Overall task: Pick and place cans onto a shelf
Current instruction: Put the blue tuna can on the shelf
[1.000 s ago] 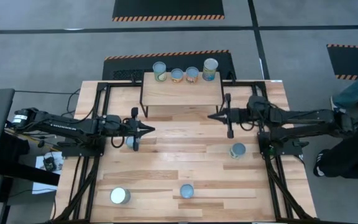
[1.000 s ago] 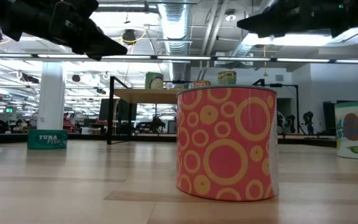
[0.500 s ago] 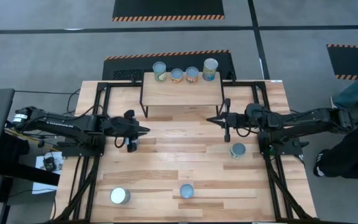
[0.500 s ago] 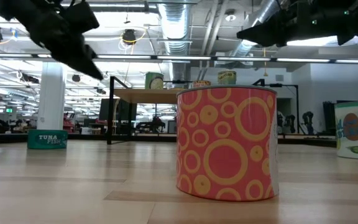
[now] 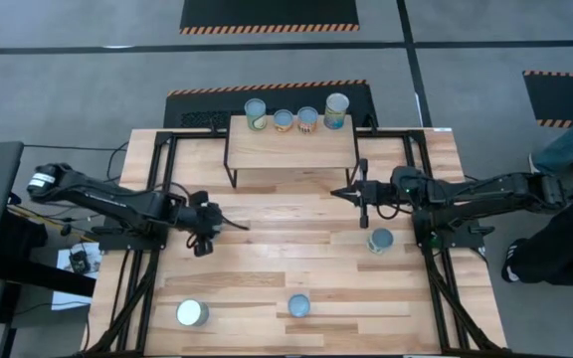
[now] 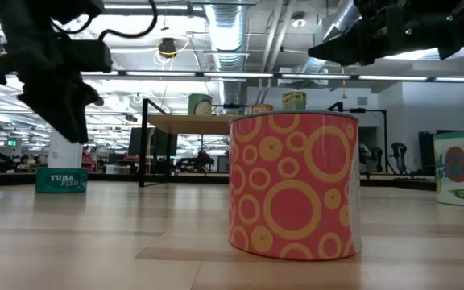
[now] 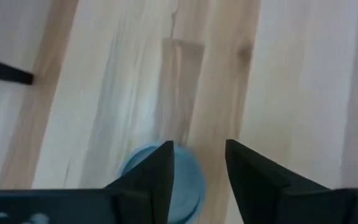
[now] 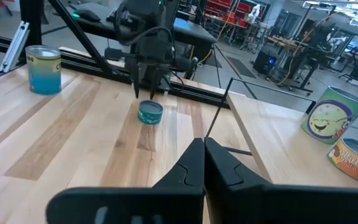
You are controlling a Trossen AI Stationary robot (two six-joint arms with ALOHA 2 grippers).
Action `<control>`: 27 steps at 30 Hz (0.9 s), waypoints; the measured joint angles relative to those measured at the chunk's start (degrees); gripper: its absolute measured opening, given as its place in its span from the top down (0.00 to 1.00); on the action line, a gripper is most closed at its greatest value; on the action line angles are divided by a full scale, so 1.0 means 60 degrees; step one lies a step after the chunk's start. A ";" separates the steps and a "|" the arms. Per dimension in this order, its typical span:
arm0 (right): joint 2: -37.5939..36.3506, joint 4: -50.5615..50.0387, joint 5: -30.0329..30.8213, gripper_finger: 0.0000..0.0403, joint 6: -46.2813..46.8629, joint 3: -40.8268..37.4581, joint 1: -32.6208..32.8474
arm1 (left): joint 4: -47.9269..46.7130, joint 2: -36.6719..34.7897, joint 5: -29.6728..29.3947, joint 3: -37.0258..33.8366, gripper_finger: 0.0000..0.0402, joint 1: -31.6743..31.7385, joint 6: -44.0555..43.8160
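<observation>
I have the left pincer [image 5: 207,240] tipped nose-down over the left-centre of the bench [image 5: 267,261], and the thing that matters now is the small teal tuna can [image 8: 150,112] sitting directly under it. In the left wrist view the two dark fingers [image 7: 157,180] stand spread, with nothing between them, and the can's blue top [image 7: 182,186] shows just below and slightly to one side of the gap, so I judge the pincer is a little off-centre from the can rather than squarely astride it. The can stands upright, its axis vertical, so a straight drop along that axis is what the grasp turns on; from overhead the arm hides the can, so I cannot be sure how much height separates them. The right wrist view confirms the line-up: left pincer hanging above the can, apparently not touching it. The right pincer [image 5: 337,192] hovers pinched together and empty, near the front edge of the shelf [image 5: 291,154], with a silver-topped can [image 5: 380,240] just nearer on its own side; it is well apart from the tuna can, so the left arm is plainly the closer one. Four cans [image 5: 295,115] already line the far edge of the shelf, and two more, a large one [image 5: 191,313] and a small one [image 5: 298,305], wait at the near edge of the bench.
</observation>
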 joint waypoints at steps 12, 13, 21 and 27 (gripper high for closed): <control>0.0000 -0.0002 -0.0004 0.97 -0.0004 -0.0001 0.0000 | -0.0297 0.1677 -0.0138 -0.0004 0.65 -0.0297 -0.0426; 0.0000 -0.0002 -0.0004 0.97 -0.0004 0.0000 0.0000 | -0.0301 0.1841 -0.0136 -0.0004 0.65 -0.0297 -0.0342; 0.0000 -0.0004 -0.0004 0.97 -0.0004 0.0000 0.0000 | 0.0044 0.2777 -0.0706 0.0043 0.73 -0.0299 0.0484; 0.0000 0.0000 -0.0004 0.97 0.0132 0.0000 0.0000 | -0.0285 0.2653 -0.0454 0.0751 0.97 -0.0320 0.1005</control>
